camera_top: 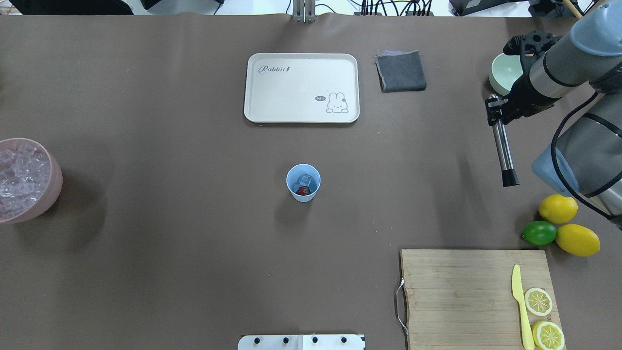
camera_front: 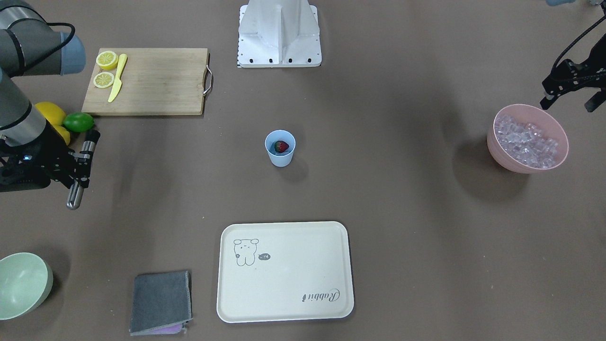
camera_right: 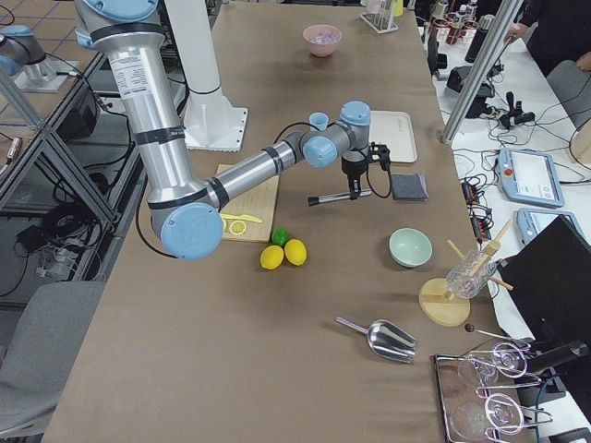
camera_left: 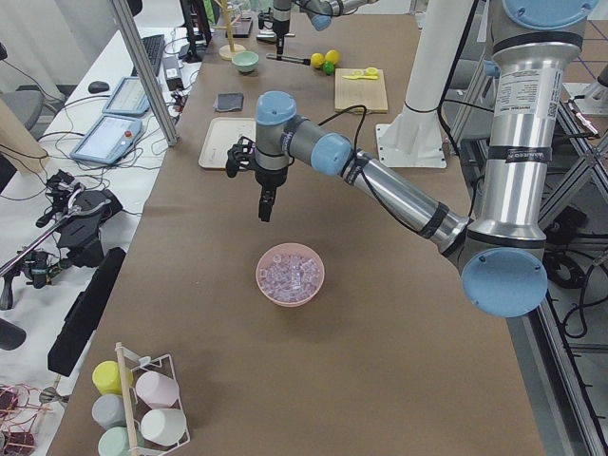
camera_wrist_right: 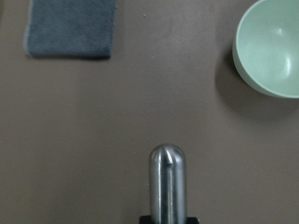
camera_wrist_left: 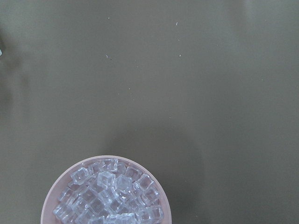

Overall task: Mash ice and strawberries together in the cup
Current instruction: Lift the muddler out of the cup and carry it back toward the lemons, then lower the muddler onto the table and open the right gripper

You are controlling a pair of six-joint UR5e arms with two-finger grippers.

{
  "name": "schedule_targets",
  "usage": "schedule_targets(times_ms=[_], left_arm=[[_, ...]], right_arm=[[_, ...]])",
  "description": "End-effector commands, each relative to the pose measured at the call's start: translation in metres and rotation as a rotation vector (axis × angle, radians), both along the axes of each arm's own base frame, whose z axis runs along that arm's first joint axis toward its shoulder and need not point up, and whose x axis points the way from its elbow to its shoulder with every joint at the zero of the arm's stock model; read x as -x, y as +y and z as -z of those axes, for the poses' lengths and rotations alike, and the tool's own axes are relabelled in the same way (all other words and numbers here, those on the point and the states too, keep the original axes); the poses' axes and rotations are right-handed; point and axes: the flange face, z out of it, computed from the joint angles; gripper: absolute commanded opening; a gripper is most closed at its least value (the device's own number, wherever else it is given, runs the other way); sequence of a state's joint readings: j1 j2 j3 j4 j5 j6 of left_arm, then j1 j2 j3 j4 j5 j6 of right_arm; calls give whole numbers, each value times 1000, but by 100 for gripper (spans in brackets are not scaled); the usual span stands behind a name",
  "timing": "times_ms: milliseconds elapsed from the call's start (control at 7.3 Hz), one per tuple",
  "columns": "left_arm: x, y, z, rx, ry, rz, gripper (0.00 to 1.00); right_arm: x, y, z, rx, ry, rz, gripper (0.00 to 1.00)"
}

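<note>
The light-blue cup [camera_front: 280,156] stands upright mid-table, apart from both arms. Inside it lie a red strawberry [camera_top: 302,191] and some clear ice [camera_top: 305,179]. More ice [camera_front: 526,140] fills the pink bowl [camera_top: 54,182] at the table's end on my left. My left gripper [camera_front: 570,100] hangs open and empty above the table just beyond that bowl's rim. My right gripper [camera_top: 495,108] is shut on a steel muddler [camera_top: 502,148], held level above the table far to the right of the cup. In the right wrist view the muddler's rounded end [camera_wrist_right: 167,179] points out from the gripper.
A cream tray [camera_top: 291,97] lies beyond the cup, with a grey cloth [camera_top: 401,70] and a pale green bowl [camera_top: 503,73] to its right. Near my right arm lie two lemons [camera_top: 558,209], a lime [camera_top: 539,233] and a wooden board [camera_top: 461,296] with lemon halves and a yellow knife.
</note>
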State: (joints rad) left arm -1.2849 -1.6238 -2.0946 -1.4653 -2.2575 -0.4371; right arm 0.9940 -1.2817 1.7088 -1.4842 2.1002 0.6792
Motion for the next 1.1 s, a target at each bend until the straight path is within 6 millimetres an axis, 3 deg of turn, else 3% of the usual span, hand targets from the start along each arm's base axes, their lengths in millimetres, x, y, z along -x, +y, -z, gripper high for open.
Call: schedule_targets(times_ms=[0, 137, 548, 959], left_arm=[[0, 0, 2, -6, -2, 2, 98], [2, 1, 5, -16, -10, 9, 98], [2, 3, 10, -13, -4, 22, 98], [2, 4, 12, -18, -2, 20, 98]], right_arm=[[21, -31, -53, 105, 46, 39, 0], [22, -34, -72, 108, 65, 76, 0], [15, -37, -104, 149, 64, 114, 0], [17, -38, -106, 163, 61, 111, 0]])
